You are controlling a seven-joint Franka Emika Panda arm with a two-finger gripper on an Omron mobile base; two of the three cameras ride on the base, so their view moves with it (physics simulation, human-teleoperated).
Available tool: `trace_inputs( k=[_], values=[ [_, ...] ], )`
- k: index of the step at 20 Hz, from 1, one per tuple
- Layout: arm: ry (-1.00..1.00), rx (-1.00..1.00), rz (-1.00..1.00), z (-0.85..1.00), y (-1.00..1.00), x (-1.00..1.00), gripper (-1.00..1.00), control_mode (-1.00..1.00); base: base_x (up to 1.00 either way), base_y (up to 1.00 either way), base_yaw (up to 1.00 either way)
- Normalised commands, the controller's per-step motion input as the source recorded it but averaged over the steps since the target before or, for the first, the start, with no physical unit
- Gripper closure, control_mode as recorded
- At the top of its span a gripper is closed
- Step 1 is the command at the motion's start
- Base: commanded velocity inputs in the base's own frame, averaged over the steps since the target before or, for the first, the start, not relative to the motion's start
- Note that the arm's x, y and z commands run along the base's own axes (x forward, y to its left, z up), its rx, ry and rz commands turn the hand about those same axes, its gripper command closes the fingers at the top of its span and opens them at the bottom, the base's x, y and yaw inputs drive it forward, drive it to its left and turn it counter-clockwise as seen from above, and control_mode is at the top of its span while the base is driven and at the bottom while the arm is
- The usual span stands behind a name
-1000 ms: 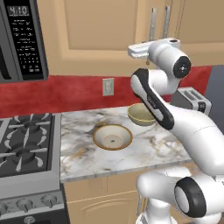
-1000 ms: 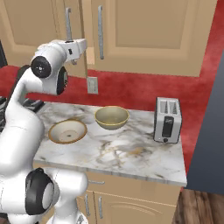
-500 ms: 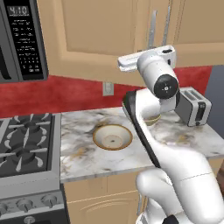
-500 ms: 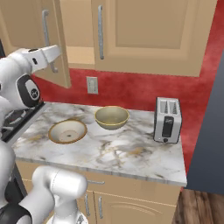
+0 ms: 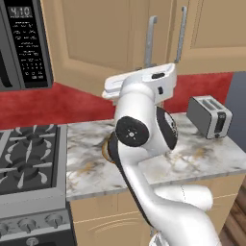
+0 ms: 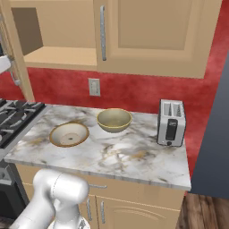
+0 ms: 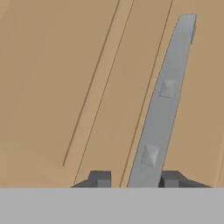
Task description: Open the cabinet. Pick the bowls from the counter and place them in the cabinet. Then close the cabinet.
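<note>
Because the light tan wooden cabinet (image 6: 147,36) must open first, the gripper (image 7: 133,179) has its 2 dark tips on either side of the left door's silver bar handle (image 7: 164,100), apparently clamped on it. The 2 beige bowls (image 6: 69,134) wait on the white marble counter (image 6: 134,156).

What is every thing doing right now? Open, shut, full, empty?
Left cabinet door: swung open.
Right cabinet door: shut.
Cabinet shelf: empty.
Gripper: fingers on both sides of the door handle.
Shallow bowl: empty, on the counter.
Deep bowl: empty, on the counter.
Toaster: upright, slots empty.
</note>
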Motion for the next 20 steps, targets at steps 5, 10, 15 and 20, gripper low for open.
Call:
trace_inputs(
  k=[5,10,15,20],
  values=[
    [0.0,-0.03,-0.13,-0.17,0.39,-0.83,-1.0,-1.0,0.0,0.0,0.0],
    [0.0,0.0,-0.01,-0.19,-0.07,-0.83,-1.0,-1.0,0.0,0.0,0.0],
    [0.04,0.01,0.02,-0.08,-0.65,-0.64,-1.0,-1.0,0.0,0.0,0.0],
    [0.13,0.08,0.15,0.0,-0.96,-0.08,-1.0,-1.0,0.0,0.0,0.0]
  ],
)
